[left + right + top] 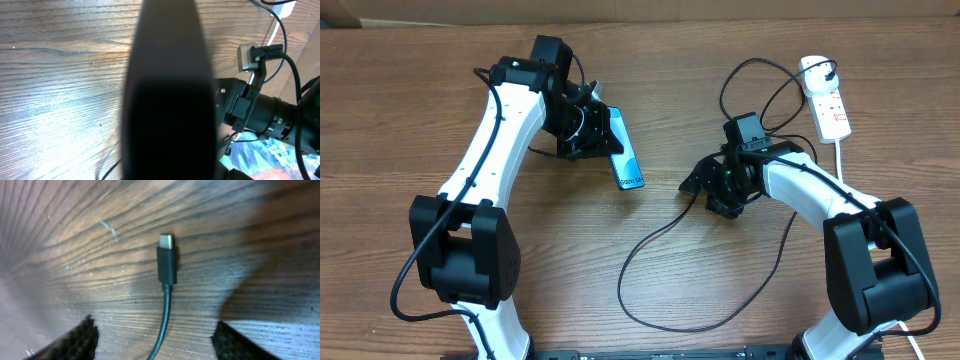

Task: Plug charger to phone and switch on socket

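The left gripper (592, 135) is clenched on the phone (628, 165) (lit screen facing up); the right gripper (697, 184) is released, fingers (82, 337) wide apart; the connector (167, 262) of the charger (165, 315) lies between them on the wooden table (400, 80); the socket (828, 100) sits at the table's far right.

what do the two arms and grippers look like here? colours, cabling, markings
Left arm and right arm: white link shells, black joint housings, a black cable looped along each. Left gripper and right gripper are black; the right's fingertips show a woven texture. No markings legible.
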Controlling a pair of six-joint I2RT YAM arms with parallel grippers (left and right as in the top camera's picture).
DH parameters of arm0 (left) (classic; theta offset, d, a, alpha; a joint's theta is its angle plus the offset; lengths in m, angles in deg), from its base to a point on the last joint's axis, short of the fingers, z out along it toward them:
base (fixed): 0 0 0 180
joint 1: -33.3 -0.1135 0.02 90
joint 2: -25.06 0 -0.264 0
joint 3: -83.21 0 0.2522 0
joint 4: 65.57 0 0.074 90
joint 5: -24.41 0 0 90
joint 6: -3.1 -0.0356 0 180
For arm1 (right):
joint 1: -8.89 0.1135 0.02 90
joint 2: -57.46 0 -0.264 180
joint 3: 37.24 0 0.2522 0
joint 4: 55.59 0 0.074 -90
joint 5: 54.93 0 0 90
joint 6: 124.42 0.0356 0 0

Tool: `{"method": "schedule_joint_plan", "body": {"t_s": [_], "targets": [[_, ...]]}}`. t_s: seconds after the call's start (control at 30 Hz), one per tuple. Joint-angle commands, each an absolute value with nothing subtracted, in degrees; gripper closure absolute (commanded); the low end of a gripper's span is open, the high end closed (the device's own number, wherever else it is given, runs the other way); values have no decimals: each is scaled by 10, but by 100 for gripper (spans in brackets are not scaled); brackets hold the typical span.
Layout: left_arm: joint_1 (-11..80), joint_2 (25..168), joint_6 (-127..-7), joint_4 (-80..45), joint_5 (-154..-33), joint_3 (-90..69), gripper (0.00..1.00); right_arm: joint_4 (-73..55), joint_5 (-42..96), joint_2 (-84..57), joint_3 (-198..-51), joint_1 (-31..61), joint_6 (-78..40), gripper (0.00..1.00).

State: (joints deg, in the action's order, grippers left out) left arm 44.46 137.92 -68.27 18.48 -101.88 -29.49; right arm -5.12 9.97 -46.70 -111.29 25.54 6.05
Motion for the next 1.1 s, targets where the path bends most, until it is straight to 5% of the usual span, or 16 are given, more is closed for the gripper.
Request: {"method": "schedule_joint_plan", "body": {"t_s": [0.0, 0.13, 1.07], "targets": [[439, 1379, -702, 184, -1041, -303, 96, -53, 95, -468, -1111, 259, 57, 13], [437, 1379, -702, 184, -1040, -303, 96, -54, 95, -468, -1111, 259, 57, 0], [437, 1379, -700, 185, -1040, -303, 96, -43, 85, -468, -1111, 259, 57, 0]]}}
